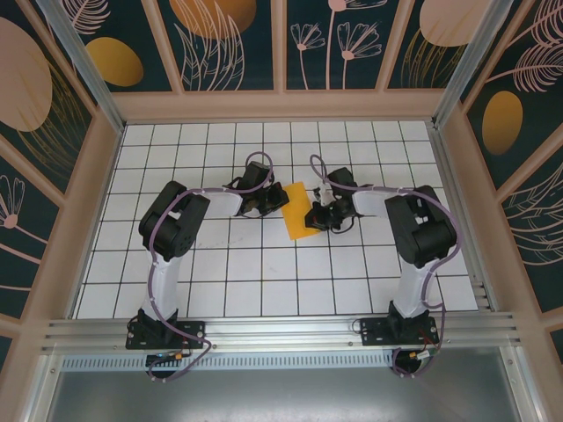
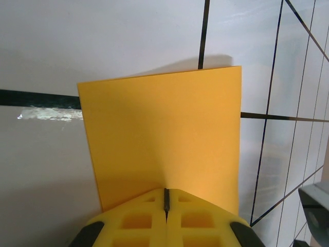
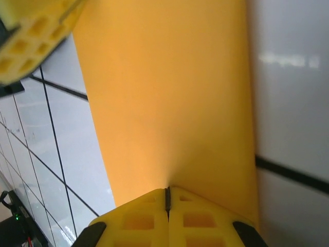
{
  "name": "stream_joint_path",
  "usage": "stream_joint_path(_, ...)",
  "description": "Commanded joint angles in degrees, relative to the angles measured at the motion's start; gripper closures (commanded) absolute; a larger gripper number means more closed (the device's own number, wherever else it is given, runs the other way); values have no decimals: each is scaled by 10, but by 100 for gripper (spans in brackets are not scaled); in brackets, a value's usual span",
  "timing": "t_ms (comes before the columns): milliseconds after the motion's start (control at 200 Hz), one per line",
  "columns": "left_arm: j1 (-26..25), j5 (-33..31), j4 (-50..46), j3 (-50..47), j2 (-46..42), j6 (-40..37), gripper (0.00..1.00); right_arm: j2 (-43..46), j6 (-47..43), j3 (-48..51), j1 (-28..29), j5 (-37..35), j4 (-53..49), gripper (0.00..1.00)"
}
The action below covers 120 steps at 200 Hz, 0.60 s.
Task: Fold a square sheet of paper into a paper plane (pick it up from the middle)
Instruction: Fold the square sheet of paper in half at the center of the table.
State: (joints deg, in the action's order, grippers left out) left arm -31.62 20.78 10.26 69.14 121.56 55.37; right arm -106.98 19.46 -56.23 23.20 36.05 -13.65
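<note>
L pincer (image 2: 166, 199): yellow fingers pressed tight together, clamped on the near edge of the orange-yellow sheet of paper (image 2: 164, 134). R pincer (image 3: 167, 198): same story, fingers closed flat, nipping the opposite edge, w/ the L one's yellow fingertips (image 3: 23, 46) showing at the far corner. Sheet spans betw. the two, approx. mid-desk, and throws a shadow on the white tiled desk (image 1: 264, 272) beneath. From above it reads as a narrow strip betw. both wrists. Purple cables (image 1: 258, 160) loop over the arms. Walls (image 1: 352, 75) around: dark panels w/ orange ovals & leaf drawings.
</note>
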Motion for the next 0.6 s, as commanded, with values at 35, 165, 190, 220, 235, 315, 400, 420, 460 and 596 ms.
stream_joint_path(35,0,-69,-131,-45,81,-9,100,26,3,32,-16,-10,-59,100)
stream_joint_path(165,0,-69,-132,-44,80,-11,100,33,7,-30,-20,9,-52,100)
stream_joint_path(190,0,-69,-132,-43,79,-11,100,30,8,-43,-19,14,-49,100)
stream_joint_path(220,1,-69,-132,-42,80,-11,100,23,10,-59,-19,19,-47,100)
stream_joint_path(235,0,-69,-132,-43,80,-11,100,19,11,-67,-19,21,-46,100)
stream_joint_path(315,0,-69,-132,-42,80,-10,100,-8,13,-105,-17,22,-45,100)
stream_joint_path(400,0,-68,-133,-41,79,-11,100,-42,15,-131,-16,17,-47,100)
stream_joint_path(420,0,-69,-133,-41,79,-11,100,-51,16,-136,-16,18,-48,100)
stream_joint_path(460,0,-69,-134,-42,78,-11,100,-63,15,-142,-16,17,-50,100)
stream_joint_path(596,0,-69,-135,-42,77,-12,100,-87,10,-139,-16,9,-55,100)
